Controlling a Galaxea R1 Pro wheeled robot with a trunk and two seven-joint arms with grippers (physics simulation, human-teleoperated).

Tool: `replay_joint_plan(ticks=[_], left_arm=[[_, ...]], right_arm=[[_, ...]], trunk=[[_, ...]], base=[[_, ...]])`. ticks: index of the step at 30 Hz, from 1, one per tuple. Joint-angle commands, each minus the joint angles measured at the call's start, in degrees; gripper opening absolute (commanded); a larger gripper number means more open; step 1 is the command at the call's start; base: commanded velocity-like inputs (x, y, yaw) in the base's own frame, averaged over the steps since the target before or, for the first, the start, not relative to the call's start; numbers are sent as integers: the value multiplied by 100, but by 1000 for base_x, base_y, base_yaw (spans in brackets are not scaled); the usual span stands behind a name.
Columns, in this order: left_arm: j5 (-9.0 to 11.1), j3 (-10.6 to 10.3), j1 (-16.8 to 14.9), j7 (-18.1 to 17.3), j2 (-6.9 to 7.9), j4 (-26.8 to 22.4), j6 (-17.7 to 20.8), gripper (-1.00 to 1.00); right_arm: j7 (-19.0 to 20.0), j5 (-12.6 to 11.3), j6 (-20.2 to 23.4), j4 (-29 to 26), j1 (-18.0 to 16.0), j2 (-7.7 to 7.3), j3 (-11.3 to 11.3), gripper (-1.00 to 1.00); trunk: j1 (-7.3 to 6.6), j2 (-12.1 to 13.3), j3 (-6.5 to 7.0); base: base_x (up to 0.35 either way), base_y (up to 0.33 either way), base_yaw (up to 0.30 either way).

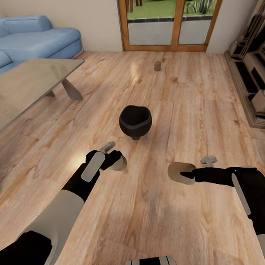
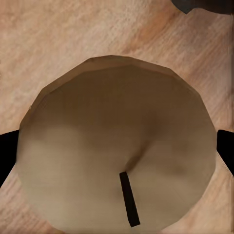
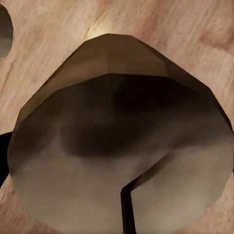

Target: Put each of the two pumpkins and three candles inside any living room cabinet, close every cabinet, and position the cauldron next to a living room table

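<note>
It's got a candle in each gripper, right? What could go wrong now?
Yes, it looks so. The left gripper holds a candle and the right gripper another candle, both over bare floor; a slipping grip could drop one and let it roll. The cauldron stands just ahead, so driving forward might bump it. A third candle stands far off near the glass door and could get forgotten.

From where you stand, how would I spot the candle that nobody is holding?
Start at the glass garden doors at the far end of the room and look down to the bare wooden floor just in front of them. A small stubby beige candle stands there alone, beyond the black cauldron. The other two candles sit in the robot's grippers.
</note>
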Motion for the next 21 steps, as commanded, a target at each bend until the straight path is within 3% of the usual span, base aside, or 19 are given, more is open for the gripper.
replay_joint_plan(ticks=[1, 11, 21], left_arm=[[1, 0, 2, 0, 0, 3, 2, -100], [1, 0, 3, -12, 16, 27, -9, -100], [1, 0, 3, -110, -10, 244, -18, -100]], right_arm=[[0, -6, 1, 1, 0, 2, 0, -100], [8, -6, -2, 2, -1, 1, 0, -100], [9, -6, -2, 2, 0, 4, 3, -100]], trunk=[[-2, 2, 23], [-28, 15, 244], [-54, 28, 466]], base=[[0, 0, 0], [28, -1, 0], [299, -67, 0]])
